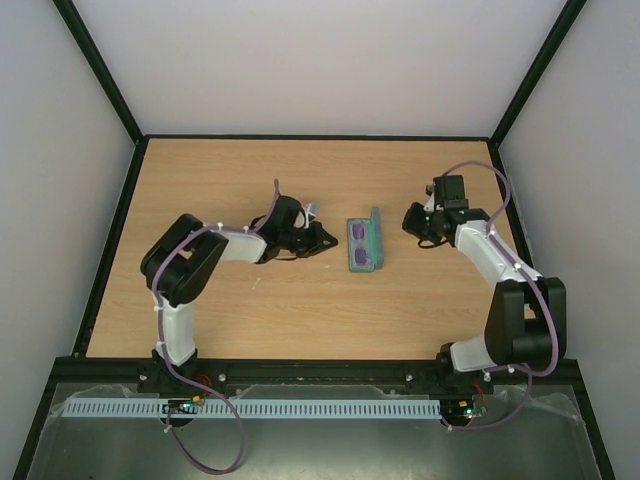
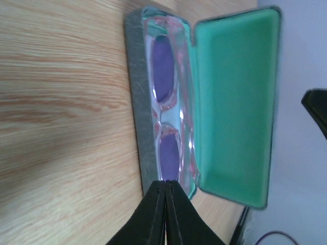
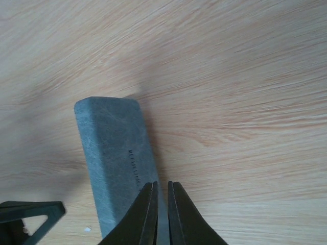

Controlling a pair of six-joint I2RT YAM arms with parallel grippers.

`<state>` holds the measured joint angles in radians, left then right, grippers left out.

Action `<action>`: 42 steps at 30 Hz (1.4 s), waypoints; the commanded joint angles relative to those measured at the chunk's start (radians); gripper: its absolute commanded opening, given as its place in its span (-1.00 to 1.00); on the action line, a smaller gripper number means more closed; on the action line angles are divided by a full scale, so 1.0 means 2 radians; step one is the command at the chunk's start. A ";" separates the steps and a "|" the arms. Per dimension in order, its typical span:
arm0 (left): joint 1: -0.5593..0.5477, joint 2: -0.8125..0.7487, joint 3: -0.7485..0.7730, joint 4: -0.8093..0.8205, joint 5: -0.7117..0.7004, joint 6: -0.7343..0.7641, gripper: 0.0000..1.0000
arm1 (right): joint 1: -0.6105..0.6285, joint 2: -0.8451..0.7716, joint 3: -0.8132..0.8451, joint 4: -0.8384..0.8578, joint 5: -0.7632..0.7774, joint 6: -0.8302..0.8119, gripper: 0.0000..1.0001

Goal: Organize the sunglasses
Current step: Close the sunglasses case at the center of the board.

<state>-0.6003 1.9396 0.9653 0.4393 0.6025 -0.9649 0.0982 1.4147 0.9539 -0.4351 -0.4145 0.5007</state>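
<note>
Sunglasses (image 2: pixel 163 109) in open case (image 2: pixel 235 102) (lid upright) | left gripper (image 2: pixel 166 184) together | right gripper (image 3: pixel 162 185) nearly together, near case

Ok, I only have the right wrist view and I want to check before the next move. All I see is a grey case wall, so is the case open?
Observer: Yes. The case is open with its green-lined lid standing up. You are looking at the lid's grey outside.
Operator: Are the sunglasses inside?
Observer: Yes. The sunglasses lie in the base, purple lenses facing up.
Operator: And the other arm?
Observer: The left gripper is on the opposite side of the case from you. Its jaws are shut on nothing, and the top view shows a small gap between it and the case.
</note>
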 commanded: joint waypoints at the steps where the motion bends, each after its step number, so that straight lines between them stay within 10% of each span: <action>1: -0.007 0.030 0.026 0.019 0.010 0.001 -0.96 | 0.001 0.023 -0.013 0.051 -0.052 0.007 -0.84; 30: -0.024 0.126 0.076 0.020 0.000 0.001 -0.96 | 0.130 0.114 0.000 0.090 -0.044 0.029 -0.86; 42: -0.019 0.036 -0.018 -0.005 -0.029 0.013 -0.70 | 0.138 0.098 0.037 0.042 0.021 0.012 -0.64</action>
<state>-0.6411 2.1220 1.0428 0.5056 0.6014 -0.9718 0.3790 1.6524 0.9516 -0.2779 -0.4591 0.5461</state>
